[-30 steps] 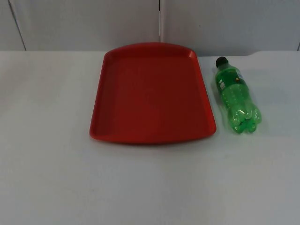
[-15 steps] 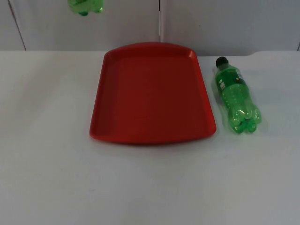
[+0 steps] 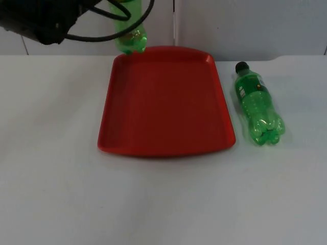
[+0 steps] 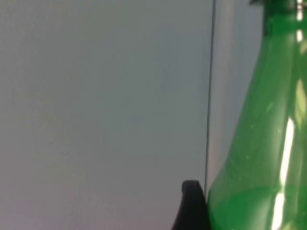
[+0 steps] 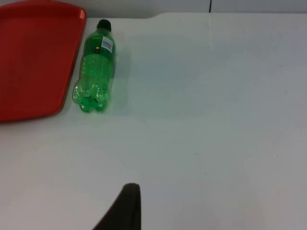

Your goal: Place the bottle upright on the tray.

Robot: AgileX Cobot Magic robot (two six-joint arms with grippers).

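Note:
A red tray (image 3: pixel 166 102) lies flat in the middle of the table. My left arm (image 3: pixel 38 20) comes in from the far left, and its gripper is shut on a green bottle (image 3: pixel 130 34). That bottle hangs base down just above the tray's far left corner. In the left wrist view the same green bottle (image 4: pixel 259 158) stands against one black fingertip (image 4: pixel 192 206). A second green bottle (image 3: pixel 257 104) with a black cap lies on its side right of the tray, also seen as the lying bottle (image 5: pixel 94 67). My right gripper (image 5: pixel 125 211) waits over the table, well short of it.
The grey partition wall (image 3: pixel 245 25) closes the table just behind the tray. White table top (image 3: pixel 163 204) stretches in front of the tray and to its left. The lying bottle rests close to the tray's right rim (image 3: pixel 225 109).
The left arm has come into the top view. The held green bottle has come down and to the right, from the picture's upper edge to the tray's far left corner. The lying bottle has not moved.

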